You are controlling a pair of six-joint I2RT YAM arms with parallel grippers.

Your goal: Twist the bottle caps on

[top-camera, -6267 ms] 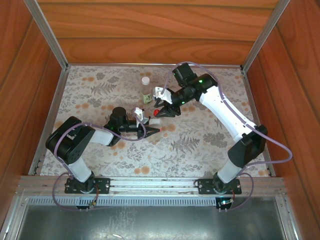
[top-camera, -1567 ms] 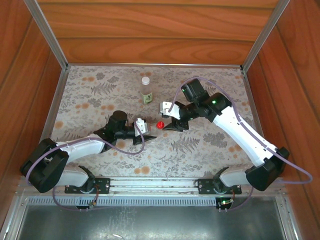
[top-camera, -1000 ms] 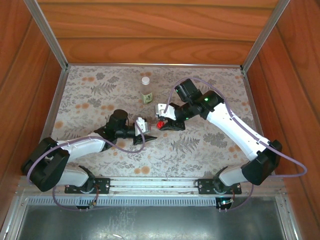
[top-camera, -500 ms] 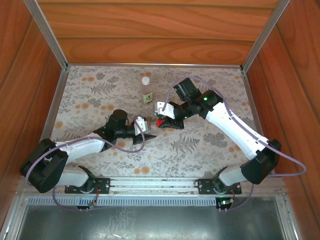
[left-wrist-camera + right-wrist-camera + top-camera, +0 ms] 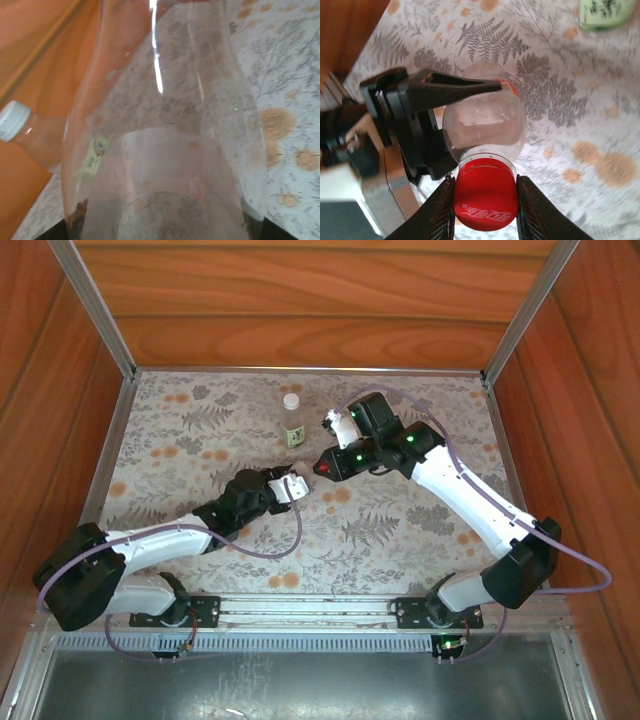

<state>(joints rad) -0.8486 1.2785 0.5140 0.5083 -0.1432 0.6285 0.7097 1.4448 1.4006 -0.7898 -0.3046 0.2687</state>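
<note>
A red cap [image 5: 485,196] sits on the neck of the shorter clear bottle [image 5: 485,122]. My right gripper [image 5: 485,194] is shut on the cap, one finger on each side. My left gripper [image 5: 162,231] is shut on that bottle's body [image 5: 165,125]; its black fingers [image 5: 447,90] hold the bottle from the side. From above, the right gripper [image 5: 325,467] and red cap [image 5: 323,467] meet the left gripper [image 5: 292,487] at the table's middle. The other bottle [image 5: 292,422], with a green-yellow label, stands upright behind them with its white cap [image 5: 291,400] on.
A floral mat [image 5: 400,530] covers the table inside wooden walls [image 5: 300,300] with metal corner posts [image 5: 95,305]. The capped bottle's white top [image 5: 12,120] is just left of the held bottle. Open mat lies at the front and on both sides.
The left arm has reached forward and turned its wrist, tipping the short bottle toward the right gripper. The right gripper has closed on the red cap.
</note>
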